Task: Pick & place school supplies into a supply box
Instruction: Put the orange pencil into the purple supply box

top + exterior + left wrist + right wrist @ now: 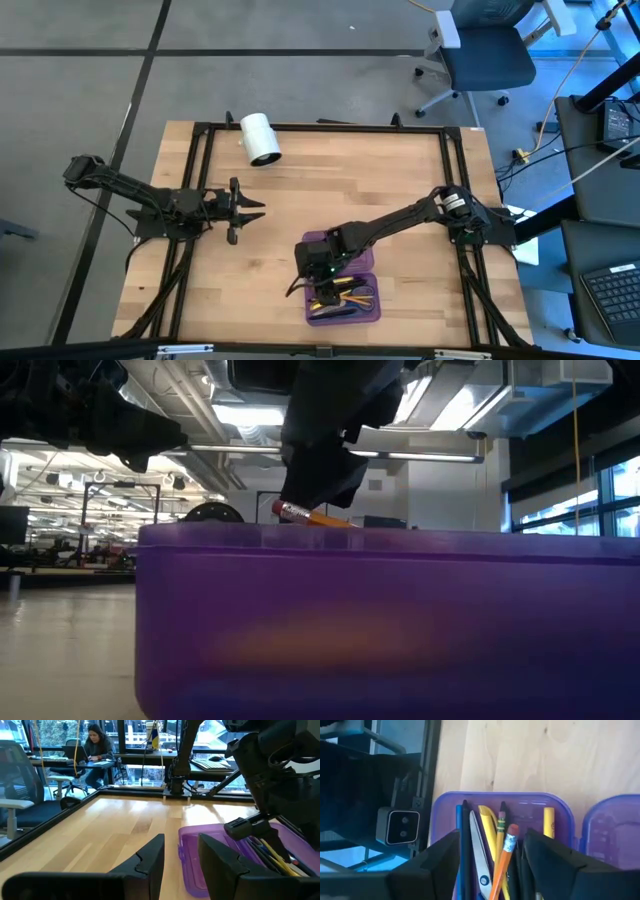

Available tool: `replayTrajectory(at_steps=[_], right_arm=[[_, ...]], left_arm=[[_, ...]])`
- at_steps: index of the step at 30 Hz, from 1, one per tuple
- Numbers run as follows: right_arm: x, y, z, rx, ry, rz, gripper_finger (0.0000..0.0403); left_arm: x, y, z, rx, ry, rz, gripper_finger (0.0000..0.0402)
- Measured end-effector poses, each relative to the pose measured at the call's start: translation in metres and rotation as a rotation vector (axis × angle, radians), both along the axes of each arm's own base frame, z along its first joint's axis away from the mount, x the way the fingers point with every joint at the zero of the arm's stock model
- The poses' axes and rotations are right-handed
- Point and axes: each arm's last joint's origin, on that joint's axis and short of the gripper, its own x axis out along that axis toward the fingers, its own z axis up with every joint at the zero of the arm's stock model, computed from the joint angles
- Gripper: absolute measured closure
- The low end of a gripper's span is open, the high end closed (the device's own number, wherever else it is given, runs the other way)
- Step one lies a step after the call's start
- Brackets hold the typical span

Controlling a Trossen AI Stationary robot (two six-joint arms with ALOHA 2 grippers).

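The purple supply box lies open near the table's front edge; its near half holds yellow pens, a pencil, dark pens and blue-handled scissors. My right gripper hangs open over that half, slanting down. An orange pencil with a red eraser lies tilted between its fingers, the eraser end sticking up above the box's rim. My left gripper waits open at the table's left, pointing level toward the box. My right gripper stands open around the orange pencil's eraser end. The eraser is close to one finger, but whether it touches, I cannot tell. The pencil's lower end rests among the supplies in the box.
A white cylinder roll lies near the table's far edge. The box's other half lies just beyond the filled one. Bare wood spreads between the left gripper and the box. A black frame runs along the table's edges. A person sits at a desk beyond the table.
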Motion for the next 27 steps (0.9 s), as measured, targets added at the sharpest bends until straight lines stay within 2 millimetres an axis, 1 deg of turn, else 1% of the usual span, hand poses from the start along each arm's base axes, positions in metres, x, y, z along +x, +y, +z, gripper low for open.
replayTrajectory(at_steps=[3, 6, 8, 10, 12, 13, 15, 17, 19, 23, 27], right_arm=[[-0.002, -0.003, 0.007, -0.007, 0.011, -0.023, 0.0179], [-0.006, -0.006, 0.033, -0.058, -0.075, -0.037, 0.0178], [-0.017, -0.002, 0.054, -0.122, -0.121, -0.038, 0.0178], [-0.030, 0.009, 0.069, -0.211, -0.176, -0.042, 0.0178], [-0.043, 0.023, 0.074, -0.306, -0.227, -0.034, 0.0178], [-0.049, 0.031, 0.073, -0.342, -0.251, -0.018, 0.0178], [-0.059, 0.047, 0.066, -0.370, -0.273, 0.033, 0.0178], [-0.065, 0.058, 0.051, -0.361, -0.298, 0.066, 0.0178], [-0.069, 0.065, 0.033, -0.339, -0.330, 0.074, 0.0178], [-0.073, 0.064, 0.003, -0.253, -0.403, 0.074, 0.0178], [-0.076, 0.059, -0.016, -0.232, -0.464, 0.056, 0.0178]], left_arm=[[0.000, 0.000, 0.003, 0.004, -0.029, 0.000, 0.0290], [0.000, -0.001, 0.016, 0.008, -0.149, -0.039, 0.0290], [-0.001, -0.006, 0.024, 0.011, -0.223, -0.160, 0.0290], [-0.003, -0.012, 0.027, 0.045, -0.270, -0.312, 0.0290], [-0.005, -0.017, 0.030, 0.076, -0.311, -0.419, 0.0290], [-0.006, -0.020, 0.031, 0.078, -0.327, -0.447, 0.0290], [-0.006, -0.024, 0.032, 0.074, -0.332, -0.462, 0.0290], [-0.005, -0.026, 0.032, 0.078, -0.339, -0.439, 0.0290], [-0.003, -0.028, 0.032, 0.082, -0.335, -0.418, 0.0290], [0.003, -0.032, 0.036, 0.081, -0.311, -0.404, 0.0290], [0.009, -0.034, 0.035, 0.088, -0.276, -0.406, 0.0290]])
